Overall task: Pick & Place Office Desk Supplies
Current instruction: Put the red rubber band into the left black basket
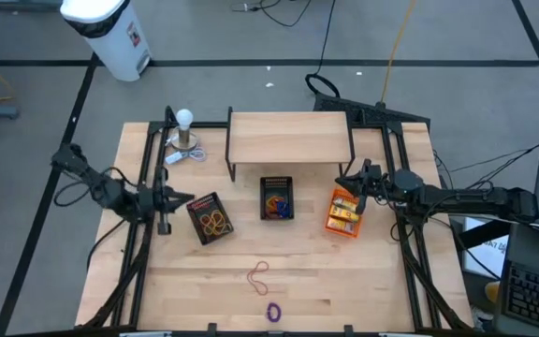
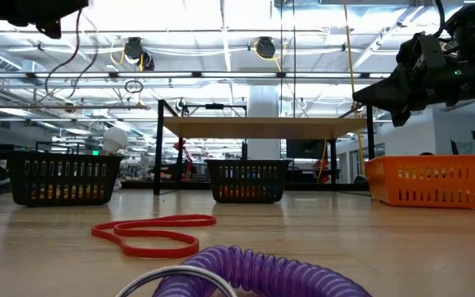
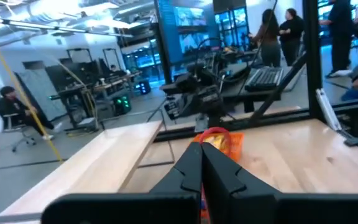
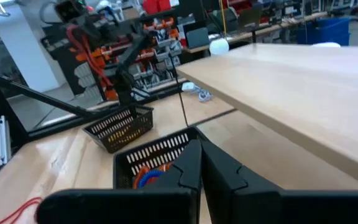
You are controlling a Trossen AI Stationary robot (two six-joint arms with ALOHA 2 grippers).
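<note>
1. The table (image 1: 363, 281) was laid out as a sorting station: a low wooden shelf (image 1: 288, 138) stood across the far side, and three bins were set in a row just in front of it, presumably so that each kind of supply had its own container.

2. The left black mesh bin (image 1: 210, 218) was seen to hold tan and orange rubber bands, the middle black mesh bin (image 1: 276, 198) a tangle of orange and blue pieces, and the orange bin (image 1: 344, 212) yellow packets. Most of the sorting was judged done.

3. Both arms were drawn back to the table's sides, raised above the surface. The left gripper (image 1: 187, 199) was clenched on a thin red rubber band, just beside the left bin; its fingers (image 3: 219, 171) were pressed tip to tip in the wrist view. The right gripper (image 1: 342, 181) was likewise closed but empty, hanging over the far edge of the orange bin.

4. Two items were left loose near the front edge, well apart from both grippers: a red rubber band (image 1: 258, 274), lying flat in a figure-eight, and, nearer the edge, a purple coiled ring (image 1: 273, 312).

5. The red band lay roughly midway between the arms, so either could reach it. Being thin and flat on the wood, it was judged likely to slip a pinch.
</note>
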